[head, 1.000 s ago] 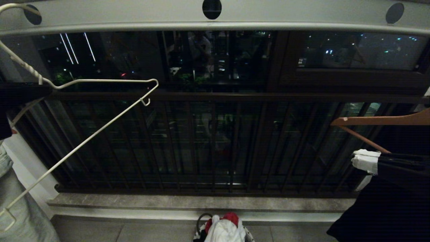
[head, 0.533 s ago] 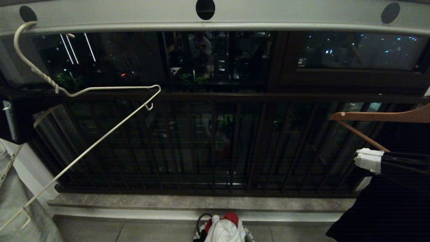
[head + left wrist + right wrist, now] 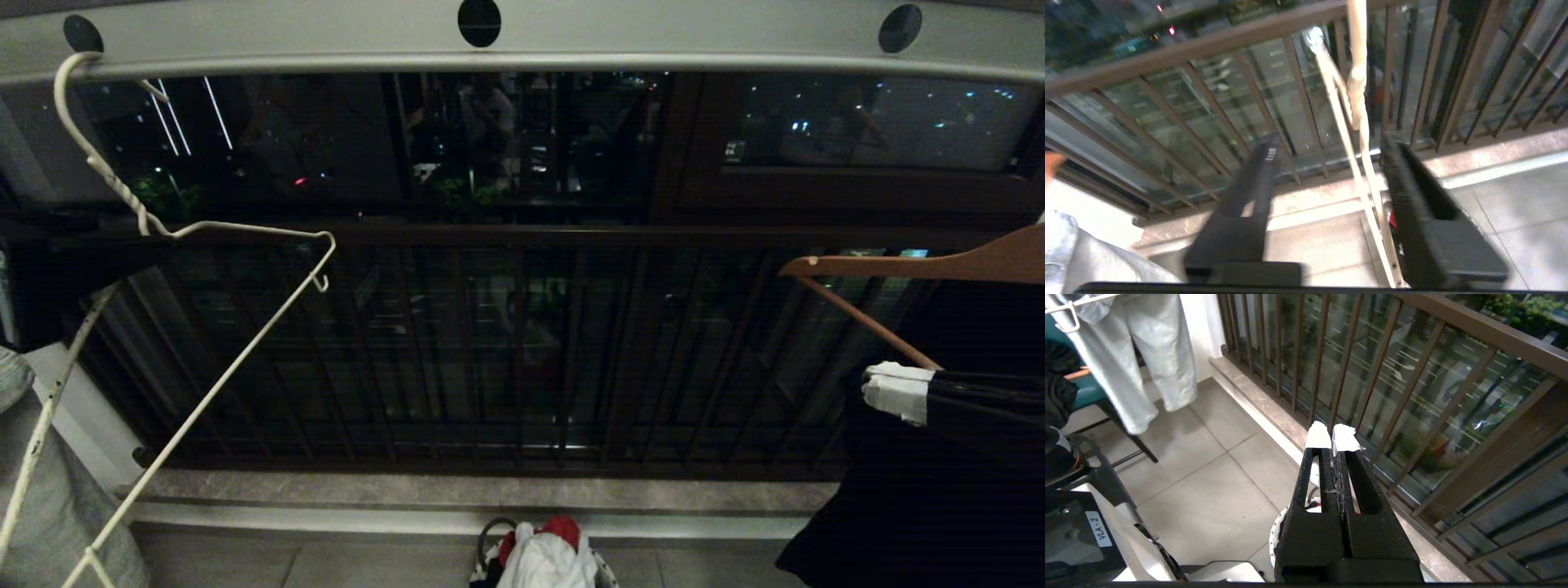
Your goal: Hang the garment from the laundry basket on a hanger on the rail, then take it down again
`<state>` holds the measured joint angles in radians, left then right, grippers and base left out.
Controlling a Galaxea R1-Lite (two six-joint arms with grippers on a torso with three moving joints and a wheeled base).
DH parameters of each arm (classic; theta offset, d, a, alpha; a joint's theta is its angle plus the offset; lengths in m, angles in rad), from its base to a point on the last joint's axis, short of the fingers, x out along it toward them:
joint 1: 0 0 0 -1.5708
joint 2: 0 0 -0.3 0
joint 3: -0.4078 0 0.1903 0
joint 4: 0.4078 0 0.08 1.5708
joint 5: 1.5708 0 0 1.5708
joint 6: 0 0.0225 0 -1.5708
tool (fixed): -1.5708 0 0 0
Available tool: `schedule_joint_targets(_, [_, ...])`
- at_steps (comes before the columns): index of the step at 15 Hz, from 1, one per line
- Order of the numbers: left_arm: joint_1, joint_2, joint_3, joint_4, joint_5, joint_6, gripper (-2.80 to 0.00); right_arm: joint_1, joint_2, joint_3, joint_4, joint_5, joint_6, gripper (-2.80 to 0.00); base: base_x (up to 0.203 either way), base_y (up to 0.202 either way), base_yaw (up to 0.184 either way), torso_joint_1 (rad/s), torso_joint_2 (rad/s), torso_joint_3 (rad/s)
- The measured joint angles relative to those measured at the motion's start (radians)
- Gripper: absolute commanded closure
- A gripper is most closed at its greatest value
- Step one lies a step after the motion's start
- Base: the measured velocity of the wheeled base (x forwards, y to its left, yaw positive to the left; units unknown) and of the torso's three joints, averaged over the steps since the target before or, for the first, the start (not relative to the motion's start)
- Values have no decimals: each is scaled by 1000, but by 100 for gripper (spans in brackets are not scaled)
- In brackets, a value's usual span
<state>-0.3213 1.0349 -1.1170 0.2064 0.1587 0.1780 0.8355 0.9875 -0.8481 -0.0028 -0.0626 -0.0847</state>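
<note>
The rail (image 3: 522, 37) runs across the top of the head view, pale grey-white, three round dark holes showing along it. Below it stands the dark brown window railing (image 3: 522, 237) with its upright bars, night lights behind the glass.

At the far left, the left gripper (image 3: 1327, 143) is up at railing height, a dark bulk in the head view just beside the hanger's neck. From its wrist camera the two black fingers (image 3: 1261, 171) stand apart, jaws released, and the hanger's wires pass down through the gap, closer to one finger than the other; whether a wire touches that finger, I can't tell.

And the hanger (image 3: 204, 392) is up on the rail! The thin white wire hook curls over the rail's lower edge at the far left, just under the leftmost hole. The twisted neck drops down from it, one shoulder reaches right to a small end hook, and the long bottom wire slants away down to the lower left corner. It hangs bare, no cloth on it.

Over on the right, the right gripper (image 3: 894, 390) is held out level, white-taped tips pressed together, clenched on nothing. Above it juts a brown wooden hanger (image 3: 914, 265) carrying a black garment (image 3: 939, 506).

Down at bottom centre, the laundry basket (image 3: 602, 563) on the tiled floor, the white garment (image 3: 547, 563) bunched in it, a red cloth (image 3: 563, 528) behind.
</note>
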Motion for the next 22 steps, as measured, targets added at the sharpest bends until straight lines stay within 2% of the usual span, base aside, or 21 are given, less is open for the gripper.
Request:
schedule_joint_targets(5, [2, -96, -27, 8, 3, 12, -280, 1, -1, 1, 0, 0, -3, 0, 0, 0, 0, 0, 0, 0])
schedule_joint_targets(6, [2, -119, -31, 23, 7, 11, -128, 1, 0, 2, 0, 0, -3, 0, 0, 0, 0, 0, 0, 0])
schedule_joint_targets(7, [2, -143, -34, 53, 10, 11, 0, 1, 1, 3, 0, 0, -2, 0, 0, 0, 0, 0, 0, 0])
schedule_joint_targets(10, [0, -199, -23, 108, -3, 3, 0, 0, 0, 8, 0, -2, 1, 0, 0, 0, 0, 0, 0, 0])
schedule_joint_targets(11, [-5, -217, -9, 110, -33, 2, 0, 0, -11, 15, 1, -5, 2, 0, 0, 0, 0, 0, 0, 0])
schedule_joint_targets(13, [-13, -257, 16, 110, -136, -23, 0, -2, -45, 38, 3, -23, 2, 0, 0, 0, 0, 0, 0, 0])
schedule_joint_targets(15, [-15, -307, 32, 110, -222, -46, 0, -22, -95, 53, 3, -74, 1, 0, 0, 0, 0, 0, 0, 0])
schedule_joint_targets(17, [-16, -369, 65, 108, -280, -60, 0, -68, -163, 65, 7, -104, 1, 0, 0, 0, 0, 0, 0, 0])
schedule_joint_targets(19, [7, -437, 112, 108, -288, -80, 0, -143, -239, 72, 23, -113, 1, 0, 0, 0, 0, 0, 0, 0])
schedule_joint_targets(22, [74, -544, 182, 105, -297, -149, 0, -292, -360, 72, 76, -145, 1, 0, 0, 0, 0, 0, 0, 0])
